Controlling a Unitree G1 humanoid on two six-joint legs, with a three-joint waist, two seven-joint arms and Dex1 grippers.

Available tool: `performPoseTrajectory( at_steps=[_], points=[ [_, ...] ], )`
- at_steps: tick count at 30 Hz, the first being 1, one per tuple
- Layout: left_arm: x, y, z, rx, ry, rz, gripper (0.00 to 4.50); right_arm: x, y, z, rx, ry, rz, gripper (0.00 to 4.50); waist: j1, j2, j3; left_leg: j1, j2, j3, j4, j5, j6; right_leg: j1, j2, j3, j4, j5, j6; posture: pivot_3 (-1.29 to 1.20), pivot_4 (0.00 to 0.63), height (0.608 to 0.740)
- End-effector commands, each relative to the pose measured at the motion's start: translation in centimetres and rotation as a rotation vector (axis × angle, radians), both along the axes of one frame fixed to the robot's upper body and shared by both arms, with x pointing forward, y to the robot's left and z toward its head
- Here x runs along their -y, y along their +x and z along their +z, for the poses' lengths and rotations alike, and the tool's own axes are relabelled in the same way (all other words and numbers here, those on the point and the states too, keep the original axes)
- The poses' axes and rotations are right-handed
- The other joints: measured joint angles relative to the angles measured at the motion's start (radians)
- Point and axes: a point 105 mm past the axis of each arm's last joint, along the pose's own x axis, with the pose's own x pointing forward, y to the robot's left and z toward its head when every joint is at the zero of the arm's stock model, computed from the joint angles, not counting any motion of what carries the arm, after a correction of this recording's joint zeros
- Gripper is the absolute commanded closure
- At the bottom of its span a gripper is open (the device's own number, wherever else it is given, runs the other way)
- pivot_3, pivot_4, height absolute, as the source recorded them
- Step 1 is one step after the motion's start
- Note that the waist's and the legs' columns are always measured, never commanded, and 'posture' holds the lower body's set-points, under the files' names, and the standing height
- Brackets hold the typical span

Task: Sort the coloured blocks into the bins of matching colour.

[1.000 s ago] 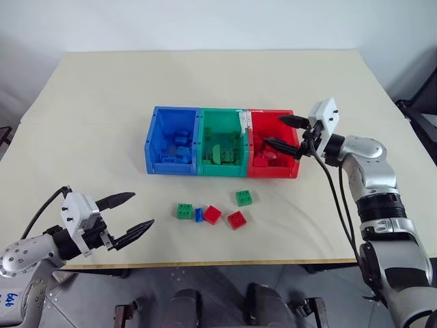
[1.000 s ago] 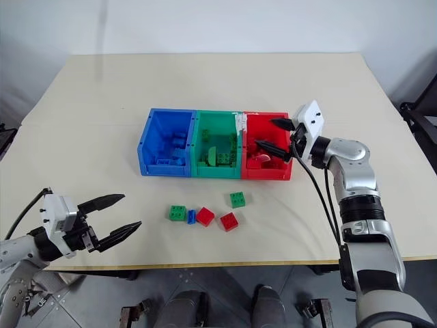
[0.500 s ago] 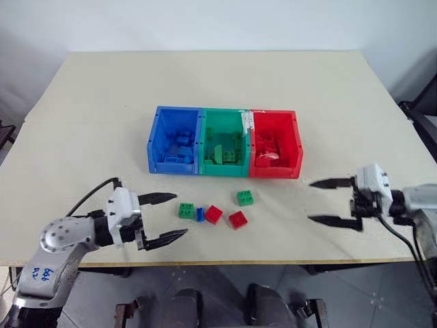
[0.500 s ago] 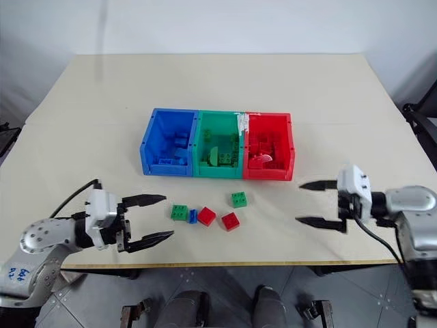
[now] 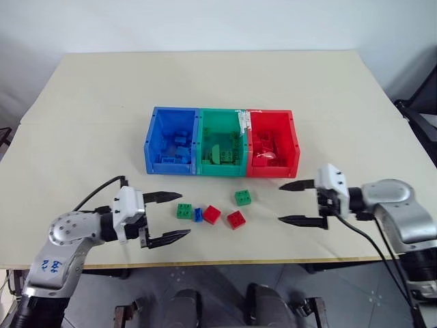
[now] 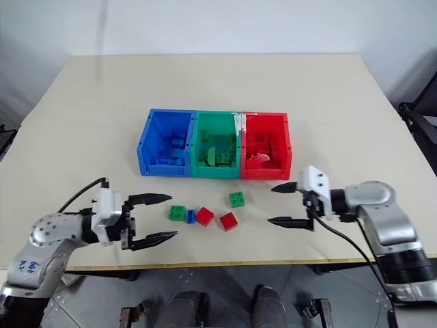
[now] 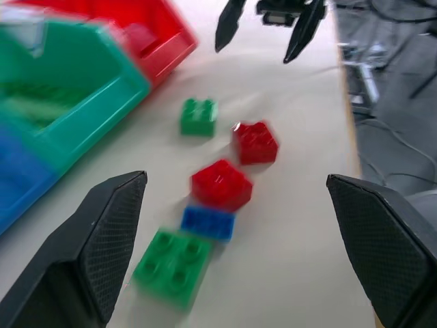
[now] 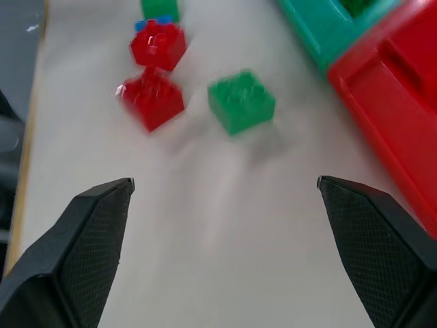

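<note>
Five loose blocks were seen on the surface [image 5: 82,137], in front of the three joined bins [image 5: 222,142], which were already partly filled. From the left, the row was made of a green block [image 5: 184,211], a small blue block [image 5: 199,214] touching it, a red block [image 5: 212,214], a second red block [image 5: 237,219], and a second green block [image 5: 244,197] lying nearest to the bins.

The left gripper [image 5: 168,218] was held low over the surface with its two fingers spread wide apart, and nothing was held between them. The right gripper [image 5: 295,203] was also spread wide and empty.

The relation that decides the next move was judged as follows. In the head view, the first green block lay at about 2 o'clock from the left gripper, just beside its fingertips, and the gripper was already pointed toward it. The second red block lay at about 9 o'clock from the right gripper, and the second green block at about 10 o'clock, both near but clearly apart from it. The left arm was therefore judged to be nearer to a block. The row of blocks ran roughly along the line between the two grippers, so each arm could take its own end.
</note>
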Motion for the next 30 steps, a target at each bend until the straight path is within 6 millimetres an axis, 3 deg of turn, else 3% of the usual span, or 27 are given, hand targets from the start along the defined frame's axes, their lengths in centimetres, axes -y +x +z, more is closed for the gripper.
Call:
performPoseTrajectory(
  at_steps=[1, 8, 15, 19, 24, 26, 30],
  points=[
    [-1.3, -0.5, 0.7, 0.038, 0.013, 0.06, 0.0, -1.9, 1.0, -0.4, 0.039, -0.019, 0.002, 0.01, 0.0, 0.0, 0.0, 0.0, 0.0, 0.0, 0.0, 0.0, 0.0, 0.0, 0.0, 0.0, 0.0, 0.0, 0.0, 0.0, 0.15, 0.74],
    [-1.9, -1.9, 0.8, 0.034, 0.009, 0.129, 0.0, -5.0, 2.9, -1.5, 0.121, 0.015, -0.022, 0.01, 0.001, 0.0, 0.0, -0.001, -0.001, -0.001, 0.0, 0.0, 0.0, 0.0, 0.0, 0.0, 0.0, 0.0, 0.0, 0.0, 0.15, 0.74],
    [-1.5, -2.4, 0.9, 0.024, -0.001, 0.142, 0.0, -6.4, 3.5, -2.3, 0.144, -0.001, 0.045, 0.01, -0.003, 0.0, 0.0, 0.0, 0.0, -0.001, 0.0, 0.0, 0.0, 0.0, 0.0, 0.0, 0.0, 0.0, 0.0, 0.0, 0.15, 0.74],
    [-1.5, -2.4, 1.0, 0.024, -0.009, 0.144, 0.0, -7.0, 3.0, -1.9, 0.102, 0.044, 0.086, 0.93, -0.003, 0.0, 0.0, 0.0, 0.0, -0.001, -0.001, 0.0, 0.0, 0.0, 0.0, 0.0, 0.0, 0.0, 0.0, 0.0, 0.15, 0.74],
    [-1.6, -2.2, 1.1, 0.037, -0.033, 0.168, 0.0, -6.2, 2.9, -1.3, 0.103, 0.071, 0.067, 2.73, -0.003, 0.0, 0.0, 0.0, 0.0, -0.001, -0.001, 0.0, 0.0, 0.0, 0.0, 0.0, 0.0, 0.0, 0.0, 0.0, 0.15, 0.74],
    [-1.9, -1.9, 1.3, 0.044, -0.064, 0.201, 0.0, -6.0, 3.0, -0.4, 0.084, 0.115, 0.049, 2.96, -0.003, 0.0, 0.0, 0.0, 0.0, -0.001, -0.001, 0.0, 0.0, 0.0, 0.0, 0.0, 0.0, 0.0, 0.0, 0.0, 0.15, 0.74],
    [-3.0, -1.5, 1.5, 0.061, -0.125, 0.3, 0.0, -7.0, 2.7, 4.4, 0.048, 0.312, 0.079, 2.96, -0.002, 0.0, 0.0, 0.0, 0.0, -0.001, -0.001, 0.0, 0.0, 0.0, 0.0, 0.0, 0.001, 0.0, 0.0, 0.0, 0.15, 0.74]
  ],
)
